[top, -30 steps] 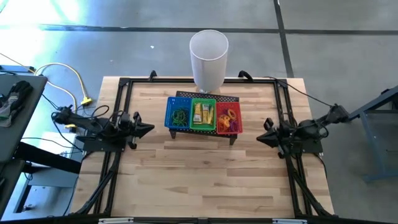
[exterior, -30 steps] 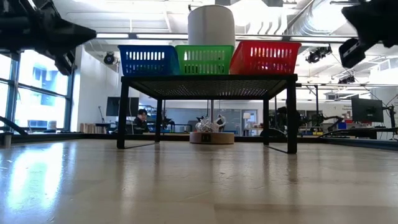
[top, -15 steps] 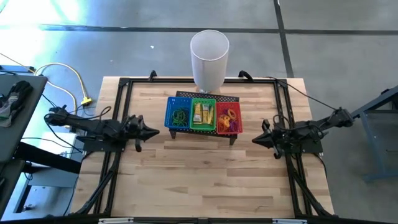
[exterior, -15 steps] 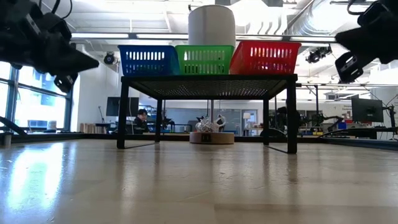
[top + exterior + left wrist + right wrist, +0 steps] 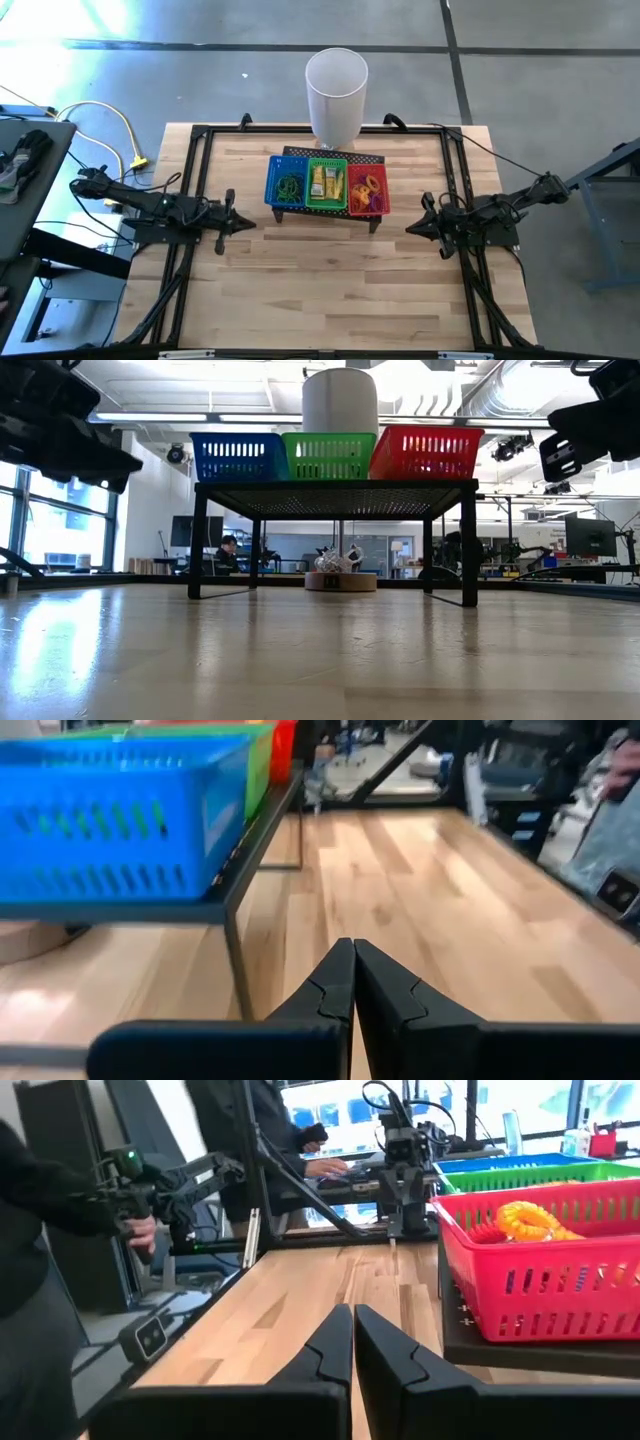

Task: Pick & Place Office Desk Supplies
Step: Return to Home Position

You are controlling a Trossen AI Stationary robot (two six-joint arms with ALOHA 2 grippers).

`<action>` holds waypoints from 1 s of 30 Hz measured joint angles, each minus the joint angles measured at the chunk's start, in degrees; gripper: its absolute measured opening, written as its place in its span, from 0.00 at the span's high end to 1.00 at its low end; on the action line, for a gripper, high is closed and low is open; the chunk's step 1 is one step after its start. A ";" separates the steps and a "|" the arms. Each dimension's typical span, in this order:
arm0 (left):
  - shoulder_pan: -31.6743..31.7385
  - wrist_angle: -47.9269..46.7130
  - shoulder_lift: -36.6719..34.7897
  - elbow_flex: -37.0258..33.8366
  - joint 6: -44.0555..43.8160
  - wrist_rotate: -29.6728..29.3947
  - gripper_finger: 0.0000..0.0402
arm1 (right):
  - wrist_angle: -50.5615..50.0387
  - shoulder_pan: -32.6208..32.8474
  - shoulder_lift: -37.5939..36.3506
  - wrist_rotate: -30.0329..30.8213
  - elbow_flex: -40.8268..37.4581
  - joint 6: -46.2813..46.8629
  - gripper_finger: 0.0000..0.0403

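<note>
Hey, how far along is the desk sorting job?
Nearly finished. Done: the blue bin, green bin and red bin stand side by side on the black shelf, filled, and no loose items show on the table. In hand: nothing; the left gripper and right gripper are shut and empty, either side of the shelf. Left: probably only parking the arms.

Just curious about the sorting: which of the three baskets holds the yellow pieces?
The green basket, the middle one on the black stand, holds the yellow pieces. The blue basket has green loops; the red basket has orange loops.
</note>
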 joint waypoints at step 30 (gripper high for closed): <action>0.00 -3.99 -4.59 1.27 1.84 -0.57 1.00 | 0.24 0.00 0.00 2.25 -0.04 -1.21 0.99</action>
